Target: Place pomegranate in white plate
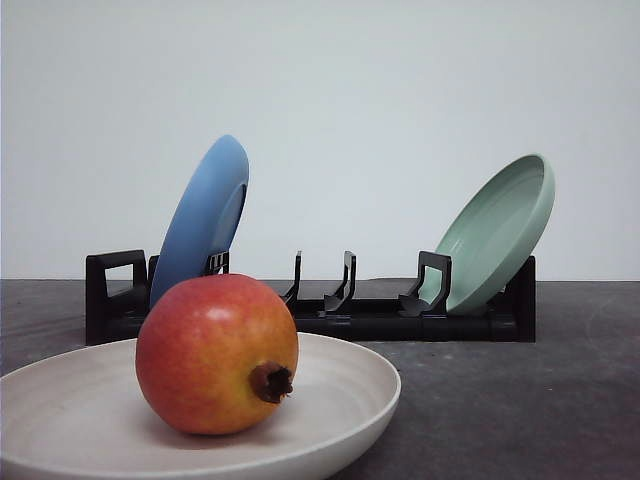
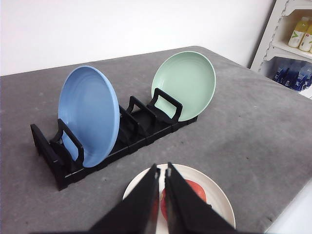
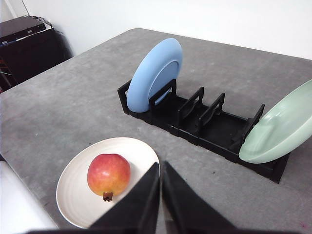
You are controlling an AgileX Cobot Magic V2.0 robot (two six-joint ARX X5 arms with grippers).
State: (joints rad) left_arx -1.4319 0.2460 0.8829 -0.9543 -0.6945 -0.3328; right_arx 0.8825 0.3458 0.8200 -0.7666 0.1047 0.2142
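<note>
The pomegranate [image 1: 217, 353] lies in the white plate [image 1: 345, 420] at the table's near left, its dark crown pointing to the front right. In the right wrist view the pomegranate [image 3: 108, 174] rests near the middle of the white plate [image 3: 80, 202]. My right gripper [image 3: 160, 168] hangs shut and empty beside the plate, above the bare table. My left gripper [image 2: 162, 170] is shut and empty above the white plate [image 2: 214, 197], with the red pomegranate [image 2: 195, 192] partly hidden behind its fingers.
A black dish rack [image 1: 380, 318] stands behind the plate. A blue plate [image 1: 200, 215] leans in its left end and a pale green plate [image 1: 500, 230] in its right end. Shelves with bottles [image 2: 297, 48] stand past the table's edge.
</note>
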